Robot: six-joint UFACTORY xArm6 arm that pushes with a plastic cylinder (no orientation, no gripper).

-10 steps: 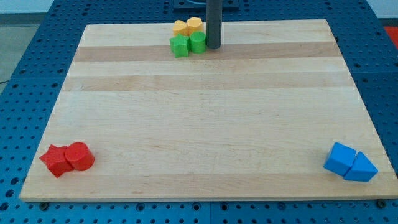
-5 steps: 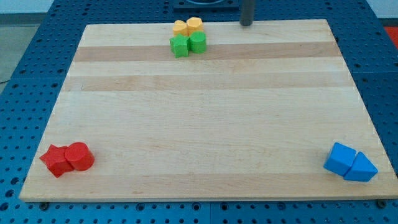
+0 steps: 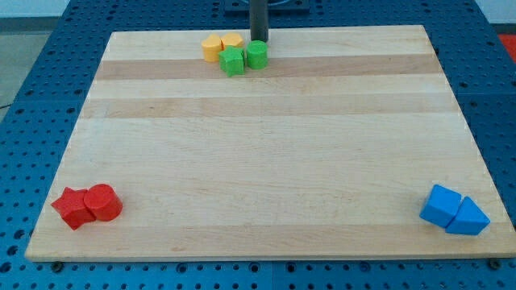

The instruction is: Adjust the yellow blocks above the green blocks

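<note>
Two yellow blocks [image 3: 222,44] lie side by side at the view's top edge of the wooden board [image 3: 266,161]. Two green blocks sit just right of and below them: a star-like one [image 3: 233,60] and a rounder one [image 3: 256,55]. The right yellow block touches the green star block. My tip [image 3: 259,40] stands at the board's top edge, just right of the yellow blocks and directly behind the rounder green block.
Two red blocks [image 3: 87,205] lie together at the view's bottom left. Two blue blocks [image 3: 454,211] lie together at the bottom right. The board rests on a blue perforated table [image 3: 32,72].
My tip went from right of the green blocks, up and right, then back left along the top edge. The yellow blocks were pushed left by about a block's width.
</note>
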